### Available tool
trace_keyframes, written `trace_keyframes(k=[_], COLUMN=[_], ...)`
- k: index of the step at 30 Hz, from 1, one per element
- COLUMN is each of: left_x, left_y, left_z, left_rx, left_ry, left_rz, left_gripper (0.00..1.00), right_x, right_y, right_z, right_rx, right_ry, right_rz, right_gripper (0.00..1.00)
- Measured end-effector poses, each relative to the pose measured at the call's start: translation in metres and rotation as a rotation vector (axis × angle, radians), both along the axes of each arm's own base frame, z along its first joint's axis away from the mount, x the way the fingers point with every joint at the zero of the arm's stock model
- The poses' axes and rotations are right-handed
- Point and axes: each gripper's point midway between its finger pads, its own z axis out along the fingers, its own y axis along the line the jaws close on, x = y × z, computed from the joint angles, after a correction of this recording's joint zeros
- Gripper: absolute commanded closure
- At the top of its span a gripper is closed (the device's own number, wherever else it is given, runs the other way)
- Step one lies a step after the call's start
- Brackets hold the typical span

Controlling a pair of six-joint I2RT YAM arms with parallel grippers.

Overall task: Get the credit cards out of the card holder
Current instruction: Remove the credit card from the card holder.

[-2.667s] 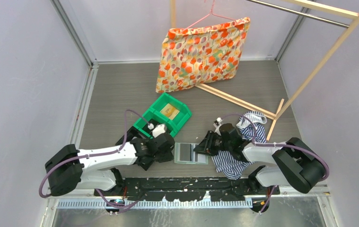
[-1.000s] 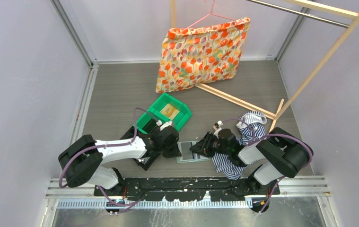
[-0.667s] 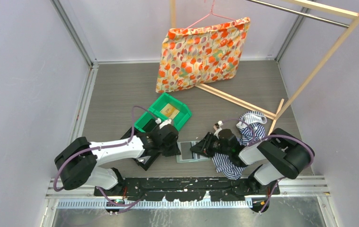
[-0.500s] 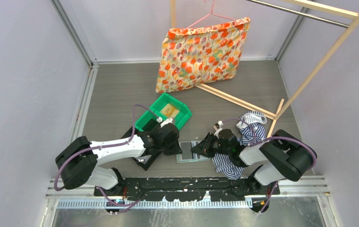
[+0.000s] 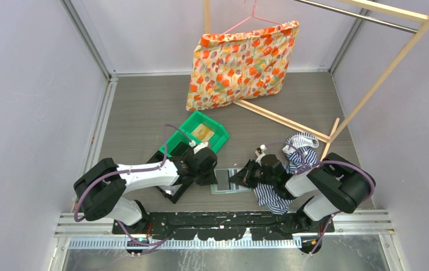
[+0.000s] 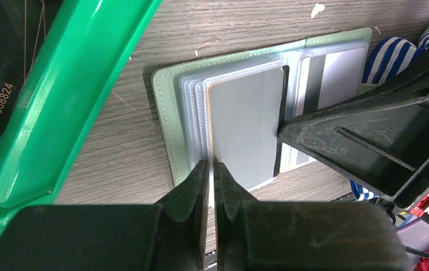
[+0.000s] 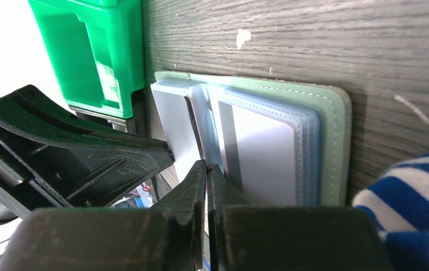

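Observation:
The sage-green card holder (image 5: 226, 182) lies open on the table between my two grippers. In the left wrist view its clear sleeves fan out and a greyish-white credit card (image 6: 245, 127) stands partly out of the top sleeve. My left gripper (image 6: 211, 165) is shut on that card's near left edge. My right gripper (image 7: 205, 165) is shut on a sleeve page at the card holder's (image 7: 336, 141) fold; it shows as a black wedge (image 6: 364, 141) against the card's right edge. A tan-gold card (image 5: 203, 131) lies in the green bin.
The bright green bin (image 5: 219, 144) sits just left of the card holder, its wall (image 6: 70, 107) close to my left fingers. A black tray (image 5: 169, 191) lies under the left arm. A blue-striped cloth (image 5: 280, 195) lies under the right arm. A wooden rack (image 5: 282, 117) and a flowered hanging cloth (image 5: 240, 62) stand behind.
Both grippers have closed in on the card holder from either side. Over the last second the left gripper has shifted slightly to the right at its left edge.

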Motion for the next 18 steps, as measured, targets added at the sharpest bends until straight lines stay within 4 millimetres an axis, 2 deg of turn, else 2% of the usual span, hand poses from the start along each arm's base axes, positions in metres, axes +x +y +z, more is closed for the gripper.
trace_keyframes(k=[2,18], left_x=[0.0000,0.0006], left_y=[0.0000,-0.0021], left_z=[0.0000,-0.0006], left_rx=[0.000,-0.018], left_ry=[0.001,0.000], left_rz=[0.001,0.012], left_gripper=[0.92,0.92], right_x=[-0.0001,-0.0044], right_y=[-0.0001,-0.0077], right_z=[0.0000,0.0054], right_rx=[0.002,-0.003], right_ry=[-0.002,-0.033], right_rz=[0.000,-0.008], right_gripper=[0.99,0.99])
